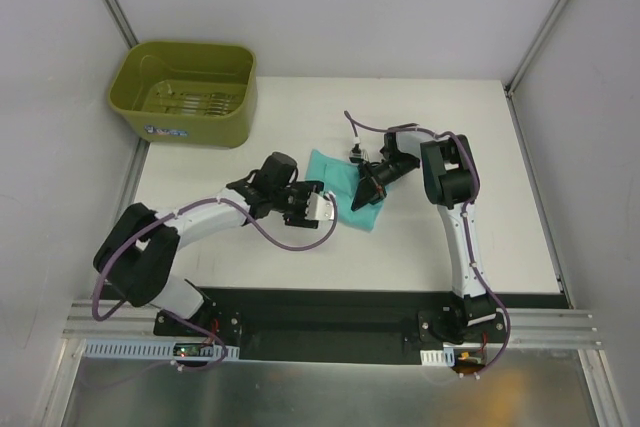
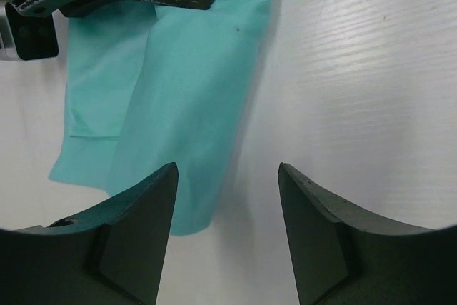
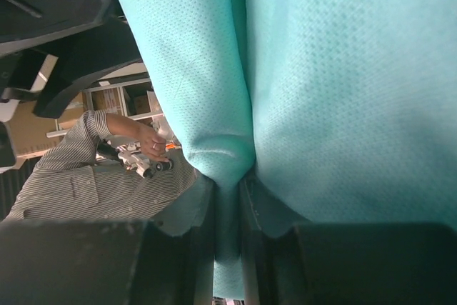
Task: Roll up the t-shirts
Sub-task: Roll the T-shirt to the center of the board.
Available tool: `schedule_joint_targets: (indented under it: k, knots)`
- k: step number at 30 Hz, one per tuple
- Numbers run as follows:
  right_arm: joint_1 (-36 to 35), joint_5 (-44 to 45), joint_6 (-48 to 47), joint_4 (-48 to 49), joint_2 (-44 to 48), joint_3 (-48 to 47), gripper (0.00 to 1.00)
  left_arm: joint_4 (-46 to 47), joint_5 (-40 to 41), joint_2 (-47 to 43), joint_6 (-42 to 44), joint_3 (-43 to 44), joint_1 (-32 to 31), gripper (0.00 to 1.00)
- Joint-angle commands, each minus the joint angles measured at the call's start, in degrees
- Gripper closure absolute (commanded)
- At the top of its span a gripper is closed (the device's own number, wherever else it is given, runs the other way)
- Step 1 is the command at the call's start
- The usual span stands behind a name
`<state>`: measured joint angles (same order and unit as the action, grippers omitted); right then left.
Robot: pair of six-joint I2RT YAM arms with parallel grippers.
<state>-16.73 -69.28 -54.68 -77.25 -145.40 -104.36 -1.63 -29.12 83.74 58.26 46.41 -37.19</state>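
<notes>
**A:** Where's the t-shirt (image 1: pixel 335 175)?

**B:** Mid-table (image 1: pixel 450 147), folded into a narrow teal band between the two arms, well apart from the olive tub (image 1: pixel 185 92).

**A:** And the claws?

**B:** Right claw (image 3: pixel 227 205) is pinched tight on a fold of fabric. Left claw (image 2: pixel 227 173) gapes wide, empty, over the band's edge.

**A:** Progress?

**B:** Folding looks done. No roll showing yet, so I'd say the rolling itself is what's left.

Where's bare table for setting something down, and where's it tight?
Free: table between right arm and right wall; near-middle patch between that arm and left arm, nearer than the t-shirt. Crowded: centre, where left pincer and right pincer meet at it.
</notes>
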Motion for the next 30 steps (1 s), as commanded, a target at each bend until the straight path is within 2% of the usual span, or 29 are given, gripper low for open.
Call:
schedule_joint_targets:
  k: [1,7,14,17,18,21,22,24,25,26,27,28,29,30]
  knots:
    - [0.56,0.10,-4.03,-17.67,-2.43,0.11,0.88,7.34,1.00,4.93,8.36,0.16,-0.43,0.42]
    - [1.09,-0.68,-3.60,-17.76,-2.95,0.65,0.88,6.38,0.74,11.70,16.77,1.57,-0.52,0.43]
    - [1.88,-1.12,-3.86,-17.67,-2.96,0.65,0.86,-6.18,3.28,19.08,24.00,7.20,-0.43,0.48]
    - [2.32,-1.65,-3.86,-17.67,-3.04,0.21,0.84,-9.09,4.34,19.70,28.74,6.85,-0.43,0.60]
    - [2.49,-1.91,-3.77,-17.58,-3.22,0.03,0.84,-10.05,4.69,19.88,29.45,7.11,-0.51,0.72]
    - [2.84,-2.35,-3.33,-17.67,-3.48,-1.28,0.80,-13.04,6.27,20.93,32.00,7.64,-0.51,0.90]
    - [2.93,-2.53,-3.33,-17.67,-3.48,-1.55,0.79,-15.22,6.45,21.19,32.53,8.16,-0.52,1.00]
    - [2.93,-2.53,-3.68,-17.58,-3.40,-2.25,0.74,-19.35,6.19,22.42,32.18,11.83,-0.52,1.00]
    - [3.02,-2.27,-3.95,-17.67,-2.70,-2.43,0.64,-21.99,5.84,23.12,30.09,14.03,-0.52,1.00]
    - [3.19,-2.09,-4.30,-17.58,-2.00,-2.52,0.57,-28.63,5.40,24.61,28.59,16.49,-0.52,1.00]
    - [3.46,-1.92,-5.52,-17.58,-0.68,-2.43,0.51,-32.26,3.65,25.32,26.66,22.35,-0.52,1.00]
    - [4.33,-1.39,-6.14,-17.41,2.20,-2.61,0.17,-35.69,2.16,25.94,22.73,25.36,-0.34,1.00]
    - [4.86,-0.87,-6.32,-16.88,4.32,-2.61,0.04,-39.47,0.92,27.25,20.77,28.09,-0.34,1.00]
    - [5.48,0.62,-5.45,-14.27,6.34,-2.61,0.04,-45.25,-1.96,27.87,17.27,32.99,-0.25,1.00]
